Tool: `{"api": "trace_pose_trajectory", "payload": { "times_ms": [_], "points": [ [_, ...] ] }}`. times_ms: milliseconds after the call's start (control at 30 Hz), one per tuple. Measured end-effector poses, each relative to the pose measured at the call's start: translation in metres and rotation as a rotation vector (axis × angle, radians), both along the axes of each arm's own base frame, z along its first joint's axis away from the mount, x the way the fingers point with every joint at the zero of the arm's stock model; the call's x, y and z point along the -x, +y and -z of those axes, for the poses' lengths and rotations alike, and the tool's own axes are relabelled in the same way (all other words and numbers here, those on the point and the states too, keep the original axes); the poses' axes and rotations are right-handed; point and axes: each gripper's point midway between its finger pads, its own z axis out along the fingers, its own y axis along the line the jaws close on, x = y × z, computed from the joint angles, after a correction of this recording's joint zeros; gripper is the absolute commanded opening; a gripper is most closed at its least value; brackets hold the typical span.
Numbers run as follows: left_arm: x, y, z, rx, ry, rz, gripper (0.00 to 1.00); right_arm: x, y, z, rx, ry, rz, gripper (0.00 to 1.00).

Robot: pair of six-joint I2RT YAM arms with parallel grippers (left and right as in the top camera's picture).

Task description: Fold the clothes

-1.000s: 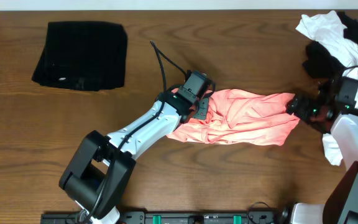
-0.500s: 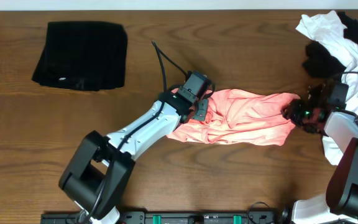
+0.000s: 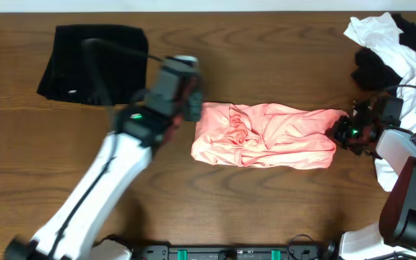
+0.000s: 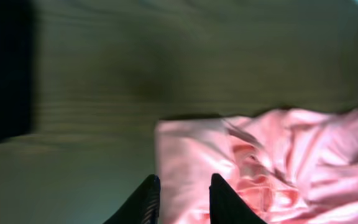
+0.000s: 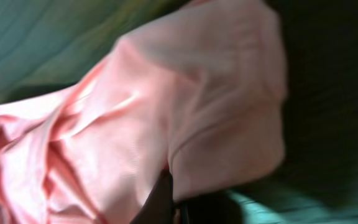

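Leftward and up from the crumpled salmon-pink cotton T-shirt [image 3: 273, 137], the left gripper [image 4: 184, 180] has pulled away from the shirt's left end and now hangs, blurred, over the brown wooden table [image 3: 280, 65] between the shirt and the neat black folded cloth rectangle [image 3: 96, 65]. Its jaws stand apart with nothing between them. The shirt lies bunched at mid-table, stretched left to right. The right gripper [image 3: 341, 131] sits at the shirt's right edge, touching it; its jaws pinch the cloth. Beyond it, a loose white cloth garment [image 3: 381, 36] and a rumpled black garment [image 3: 374, 68] lie heaped at the table's far right corner.
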Motion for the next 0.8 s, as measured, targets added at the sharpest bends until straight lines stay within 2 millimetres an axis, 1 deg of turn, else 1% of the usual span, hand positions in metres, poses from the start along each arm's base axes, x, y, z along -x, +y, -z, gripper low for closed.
{"api": "trace_pose_trajectory", "payload": {
  "times_ms": [100,200,233,300,367,467,600,667,700,767,800],
  "points": [
    [0.003,0.038,-0.013,0.002,-0.006,-0.089,0.28,-0.001,0.007,-0.008,-0.04,-0.016,-0.016,0.01],
    [0.004,0.071,-0.018,0.0,0.001,-0.176,0.29,-0.007,0.015,-0.027,-0.07,-0.067,-0.041,0.01],
    [0.003,0.083,-0.018,-0.004,0.004,-0.208,0.28,-0.011,0.021,-0.038,-0.076,-0.1,-0.06,0.01],
    [0.003,0.097,-0.017,-0.006,0.013,-0.245,0.29,-0.016,0.03,-0.05,-0.08,-0.135,-0.091,0.01],
    [0.004,0.107,-0.015,-0.01,0.025,-0.274,0.28,-0.021,0.045,-0.064,-0.081,-0.175,-0.138,0.01],
    [0.003,0.117,-0.015,-0.01,0.026,-0.3,0.28,-0.028,0.076,-0.085,-0.085,-0.23,-0.227,0.01],
    [0.003,0.118,-0.015,-0.018,0.024,-0.296,0.29,-0.039,0.119,-0.109,-0.082,-0.287,-0.339,0.01],
    [0.003,0.118,-0.014,-0.023,0.026,-0.29,0.29,-0.043,0.143,-0.12,-0.062,-0.314,-0.395,0.01],
    [0.003,0.118,-0.014,-0.026,0.027,-0.288,0.28,-0.043,0.152,-0.124,-0.056,-0.323,-0.414,0.01],
    [0.004,0.118,-0.013,-0.032,0.029,-0.282,0.28,-0.044,0.178,-0.133,-0.024,-0.349,-0.467,0.01],
    [0.004,0.118,-0.013,-0.035,0.03,-0.279,0.29,-0.043,0.185,-0.135,-0.017,-0.355,-0.479,0.01]
  ]
}}
